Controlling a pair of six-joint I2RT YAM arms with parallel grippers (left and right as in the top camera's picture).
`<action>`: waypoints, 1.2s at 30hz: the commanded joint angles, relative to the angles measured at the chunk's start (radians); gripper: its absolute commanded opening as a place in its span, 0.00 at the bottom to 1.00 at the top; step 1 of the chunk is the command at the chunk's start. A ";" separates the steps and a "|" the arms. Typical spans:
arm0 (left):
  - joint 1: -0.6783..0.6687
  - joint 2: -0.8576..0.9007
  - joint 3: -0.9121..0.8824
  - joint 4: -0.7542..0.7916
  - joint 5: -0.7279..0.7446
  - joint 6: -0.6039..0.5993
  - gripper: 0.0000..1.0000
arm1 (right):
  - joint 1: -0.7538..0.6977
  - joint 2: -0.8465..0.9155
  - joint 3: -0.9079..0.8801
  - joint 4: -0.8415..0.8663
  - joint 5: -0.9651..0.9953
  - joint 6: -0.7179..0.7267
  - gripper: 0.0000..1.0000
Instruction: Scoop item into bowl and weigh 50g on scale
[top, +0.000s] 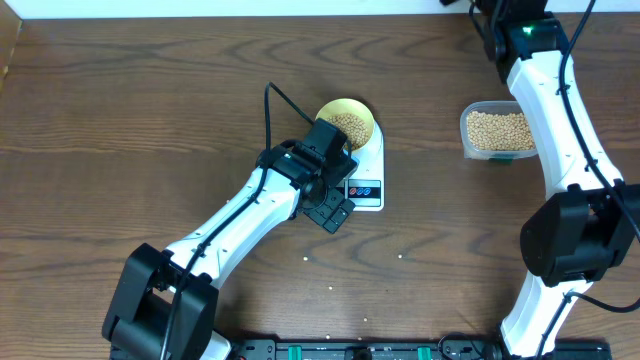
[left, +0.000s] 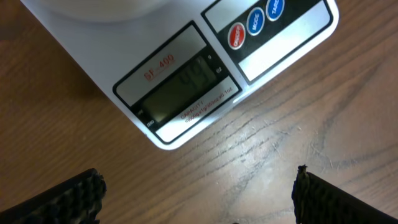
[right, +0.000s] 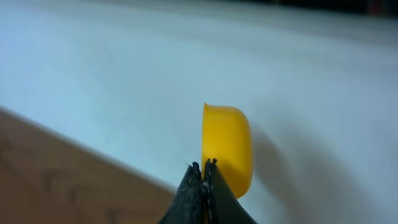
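Near the front of the brown wooden table (top: 120, 110) a few stray grains (top: 401, 256) lie; beyond them the left gripper (left: 199, 177) hangs released, jaws wide and empty, before the white rounded-rectangular digital scale (left: 186, 56), display unreadable. On the scale sits the small round pale yellow bowl (top: 335, 106) holding tiny round beige beans (top: 347, 125): light, loose, roll-prone, likely best moved by scoop, never pinched. Farther off, a clear rectangular plastic tub (top: 464, 130) holds more, and the right gripper (right: 203, 169) is clenched on a yellow plastic scoop (right: 227, 146).
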 joint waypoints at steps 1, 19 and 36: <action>-0.003 0.008 -0.006 -0.003 -0.010 -0.009 0.98 | -0.011 -0.002 0.020 0.080 -0.010 -0.010 0.01; -0.002 0.008 -0.006 -0.003 -0.036 -0.009 0.98 | -0.016 -0.002 0.020 0.198 -0.007 -0.100 0.01; -0.002 0.008 -0.006 -0.003 -0.036 -0.009 0.98 | -0.008 -0.002 0.019 -0.098 -0.023 -0.054 0.01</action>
